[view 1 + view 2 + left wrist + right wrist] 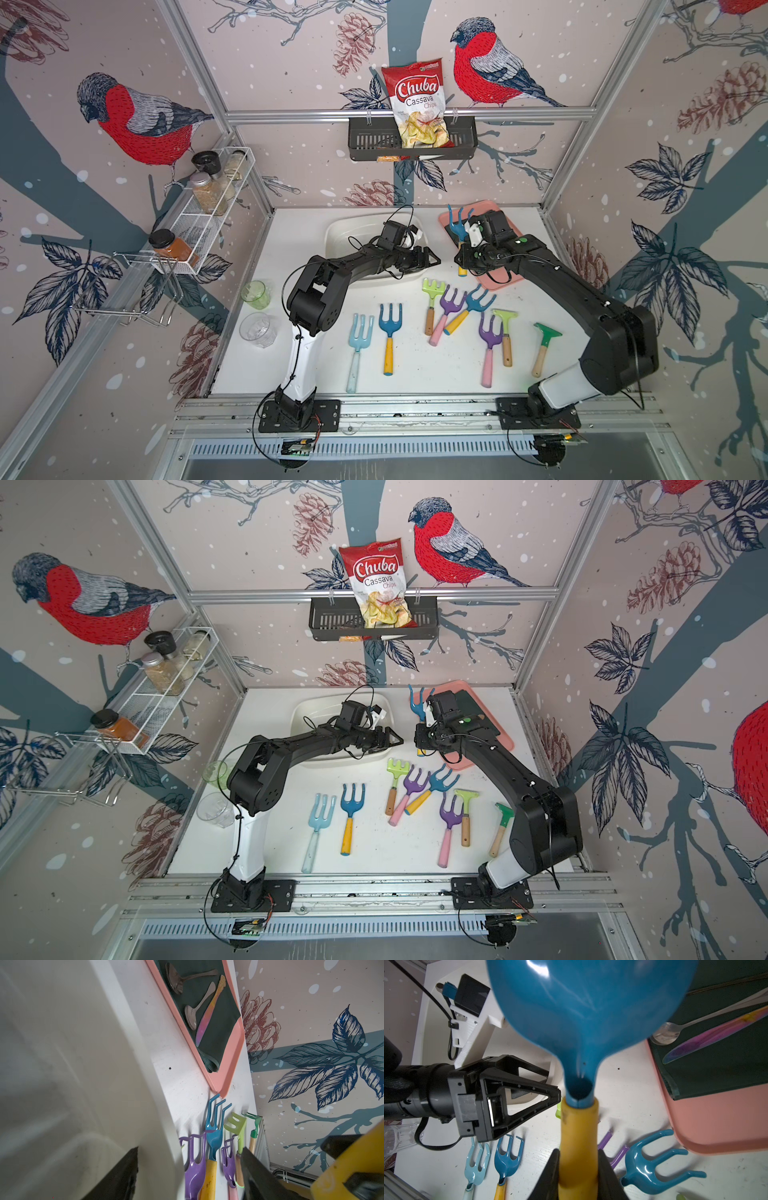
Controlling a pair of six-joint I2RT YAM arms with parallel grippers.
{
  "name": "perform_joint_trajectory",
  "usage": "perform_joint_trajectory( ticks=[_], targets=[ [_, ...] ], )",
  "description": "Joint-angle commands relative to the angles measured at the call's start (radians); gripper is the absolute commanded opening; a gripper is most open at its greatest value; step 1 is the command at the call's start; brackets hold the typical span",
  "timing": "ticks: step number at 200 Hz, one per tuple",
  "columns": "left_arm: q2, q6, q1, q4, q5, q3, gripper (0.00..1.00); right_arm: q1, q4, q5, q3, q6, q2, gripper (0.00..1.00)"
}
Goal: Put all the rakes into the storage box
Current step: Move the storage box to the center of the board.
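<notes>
The rake (457, 226), with a blue pronged head and a yellow handle, hangs upright above the table between the storage box and the pink tray. My right gripper (578, 1159) is shut on its yellow handle (579, 1136); the blue head (591, 1012) fills the right wrist view. The storage box (345, 237) is a white glossy tub at the back centre, seen in both top views (305, 717). My left gripper (432, 259) stands open over the box's right rim, its tips close beside the rake's handle. The box's rim lies between its fingers (128, 1167).
Several other rakes (388, 336) lie across the front of the table. The pink tray (498, 280) with dark green cloth and spoons sits at the back right. Two cups (255, 295) stand at the left edge. A black basket (411, 141) with a chips bag hangs on the back wall.
</notes>
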Motion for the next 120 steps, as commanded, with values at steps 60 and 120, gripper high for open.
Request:
perform_joint_trajectory(
  ticks=[60, 120],
  targets=[
    [-0.094, -0.038, -0.024, 0.11, 0.014, -0.123, 0.77, 0.032, 0.007, 0.022, 0.036, 0.006, 0.028, 0.15],
    [-0.144, -0.018, -0.014, 0.064, -0.034, -0.116, 0.78, 0.045, -0.016, 0.031, 0.066, 0.035, 0.052, 0.15]
  ],
)
